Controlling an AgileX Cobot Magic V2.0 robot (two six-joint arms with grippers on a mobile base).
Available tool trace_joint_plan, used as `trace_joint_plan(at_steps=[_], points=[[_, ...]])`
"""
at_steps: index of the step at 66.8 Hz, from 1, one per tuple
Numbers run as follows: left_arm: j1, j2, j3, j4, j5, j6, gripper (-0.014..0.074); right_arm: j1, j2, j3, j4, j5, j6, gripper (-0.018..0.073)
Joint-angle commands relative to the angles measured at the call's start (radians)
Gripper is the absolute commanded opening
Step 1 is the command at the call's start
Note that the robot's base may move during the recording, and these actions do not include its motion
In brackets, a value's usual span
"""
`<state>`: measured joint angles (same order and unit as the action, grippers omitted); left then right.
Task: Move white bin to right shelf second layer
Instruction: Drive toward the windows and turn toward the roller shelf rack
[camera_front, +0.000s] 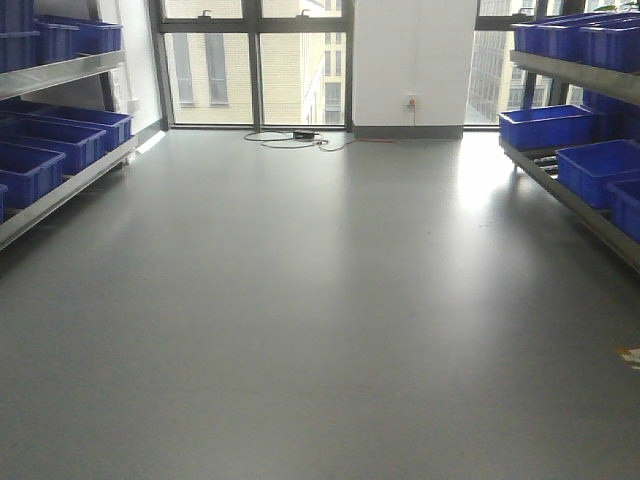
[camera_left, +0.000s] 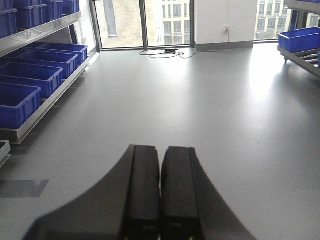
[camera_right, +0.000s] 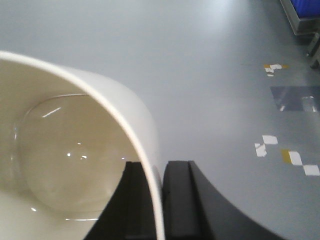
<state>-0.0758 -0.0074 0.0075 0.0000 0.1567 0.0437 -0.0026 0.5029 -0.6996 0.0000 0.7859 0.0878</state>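
Observation:
In the right wrist view the white bin (camera_right: 60, 150) fills the left half, glossy cream inside and held above the grey floor. My right gripper (camera_right: 161, 164) is shut on its rim, one finger inside the bin and one outside. The right shelf second layer (camera_front: 560, 190) runs along the right edge of the front view, a steel tier with roller tracks showing between blue crates (camera_front: 545, 126). It stands well ahead and to the right. My left gripper (camera_left: 161, 148) is shut with nothing in it, pointing over the bare floor. Neither gripper shows in the front view.
A left shelf (camera_front: 70, 185) carries several blue crates (camera_front: 70, 135) on two tiers. A higher tier of the right shelf (camera_front: 575, 75) also holds crates. A cable and box (camera_front: 300, 137) lie by the far windows. Tape marks (camera_right: 285, 152) dot the floor at the right.

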Motion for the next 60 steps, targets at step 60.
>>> trace_joint_plan(at_steps=[60], points=[[-0.006, -0.016, 0.037, 0.0, -0.081, -0.005, 0.0085, 0.0, 0.002, -0.027, 0.0, -0.086, -0.004, 0.0057]])
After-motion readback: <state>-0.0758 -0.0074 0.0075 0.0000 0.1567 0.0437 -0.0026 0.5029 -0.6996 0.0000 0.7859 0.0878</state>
